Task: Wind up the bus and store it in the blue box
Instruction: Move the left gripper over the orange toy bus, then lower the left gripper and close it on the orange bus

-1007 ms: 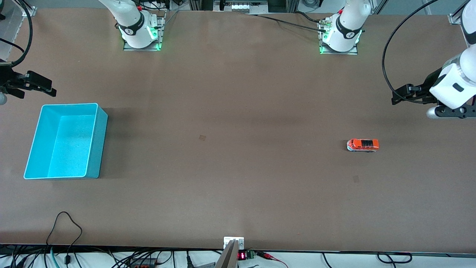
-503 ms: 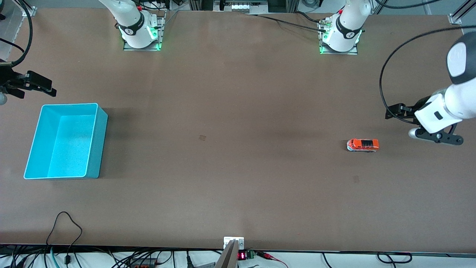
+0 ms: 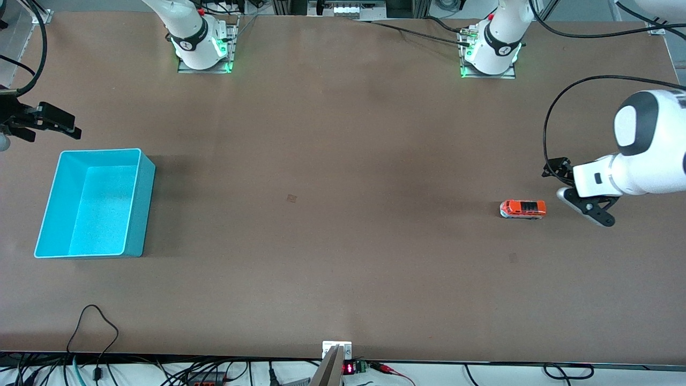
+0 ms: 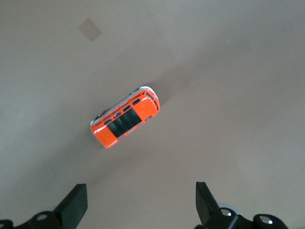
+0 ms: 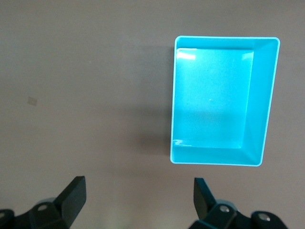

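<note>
Toy first: small orange-red bus [image 3: 523, 209] with dark roof panels and pale grey-white lower body stands on its wheels on the brown table [image 3: 343, 268], toward the left arm's end, nothing touching it. In the left wrist view the bus [image 4: 125, 117] lies on bare tabletop, apart from both black fingertips [image 4: 74, 205], which stand wide apart with nothing between them.

Left gripper [image 3: 557, 177] hangs over the table just beside the bus, toward the left arm's end of the table, not in contact with it.

Light cyan-blue rectangular plastic box [image 3: 139, 203] with thin walls and paler rim sits at the right arm's end of the table, well apart from the bus; about as near to the front camera as the bus. Interior holds nothing visible [image 5: 259, 100].

Right gripper [image 3: 69, 127] waits in the air high above the table's edge, by the box's farther end. Right wrist view: its fingers [image 5: 71, 195] spread wide, holding nothing.
</note>
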### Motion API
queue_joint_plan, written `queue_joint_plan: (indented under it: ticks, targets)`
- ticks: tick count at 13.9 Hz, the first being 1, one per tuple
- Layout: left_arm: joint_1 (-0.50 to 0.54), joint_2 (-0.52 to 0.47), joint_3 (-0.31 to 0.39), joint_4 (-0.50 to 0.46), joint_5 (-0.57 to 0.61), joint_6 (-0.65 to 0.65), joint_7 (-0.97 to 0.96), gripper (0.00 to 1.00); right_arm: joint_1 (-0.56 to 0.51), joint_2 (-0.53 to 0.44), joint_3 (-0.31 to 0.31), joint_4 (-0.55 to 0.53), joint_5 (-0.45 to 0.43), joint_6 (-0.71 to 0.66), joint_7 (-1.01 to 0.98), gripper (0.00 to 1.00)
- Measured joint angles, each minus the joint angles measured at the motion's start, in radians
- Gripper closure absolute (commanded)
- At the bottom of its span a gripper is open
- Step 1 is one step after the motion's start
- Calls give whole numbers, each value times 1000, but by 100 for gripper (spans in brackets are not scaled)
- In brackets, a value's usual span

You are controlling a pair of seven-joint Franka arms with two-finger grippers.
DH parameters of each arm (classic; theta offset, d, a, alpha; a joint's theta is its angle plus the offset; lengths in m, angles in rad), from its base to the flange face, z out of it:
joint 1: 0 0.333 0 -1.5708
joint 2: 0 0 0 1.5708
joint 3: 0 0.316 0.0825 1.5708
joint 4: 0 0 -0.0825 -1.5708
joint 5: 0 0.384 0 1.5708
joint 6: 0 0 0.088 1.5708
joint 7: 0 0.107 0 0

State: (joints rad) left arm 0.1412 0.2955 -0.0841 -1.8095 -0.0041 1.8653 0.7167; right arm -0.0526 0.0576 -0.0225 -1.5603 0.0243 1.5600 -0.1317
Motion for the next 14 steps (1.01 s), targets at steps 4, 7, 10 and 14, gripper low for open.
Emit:
queue_joint_plan:
  ticks: [4,7,10,14]
  targets:
    - [-1,4,-1,-81,0,104,322,0,0,0,0,0,0,0,0,0]
    - [-6,31,-2,-104,0,172,555,0,0,0,0,0,0,0,0,0]
    - [-6,66,-1,-128,0,248,661,0,0,0,0,0,0,0,0,0]
    - [-8,74,-2,-195,0,381,694,0,0,0,0,0,0,0,0,0]
